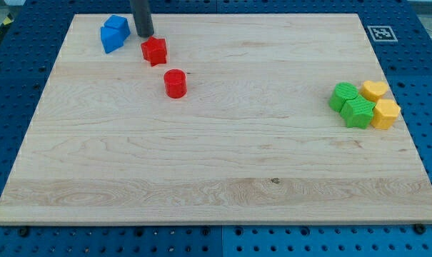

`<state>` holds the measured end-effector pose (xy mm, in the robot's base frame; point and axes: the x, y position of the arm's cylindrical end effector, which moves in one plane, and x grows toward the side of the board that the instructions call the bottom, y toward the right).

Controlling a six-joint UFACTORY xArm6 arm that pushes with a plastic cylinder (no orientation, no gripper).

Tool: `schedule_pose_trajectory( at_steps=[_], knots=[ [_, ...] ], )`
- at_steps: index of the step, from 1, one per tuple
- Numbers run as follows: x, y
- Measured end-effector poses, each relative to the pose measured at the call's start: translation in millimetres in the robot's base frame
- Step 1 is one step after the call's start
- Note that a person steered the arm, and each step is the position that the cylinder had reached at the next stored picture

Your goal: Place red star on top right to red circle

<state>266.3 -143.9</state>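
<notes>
The red star [154,51] lies on the wooden board [216,157] near the view's top left. The red circle [175,83] stands just below and to the right of it, a small gap apart. My tip [143,35] is at the view's top, just above and left of the red star, between it and the blue blocks. The rod runs up out of the view.
Two blue blocks [114,33] sit together at the top left, left of my tip. At the right edge a cluster holds two green blocks [351,103] and two yellow blocks [380,103]. A marker tag [379,33] sits at the board's top right corner.
</notes>
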Motion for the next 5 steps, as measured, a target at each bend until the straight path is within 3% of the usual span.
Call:
schedule_pose_trajectory(
  at_steps=[5],
  knots=[
    [63, 57]
  ],
)
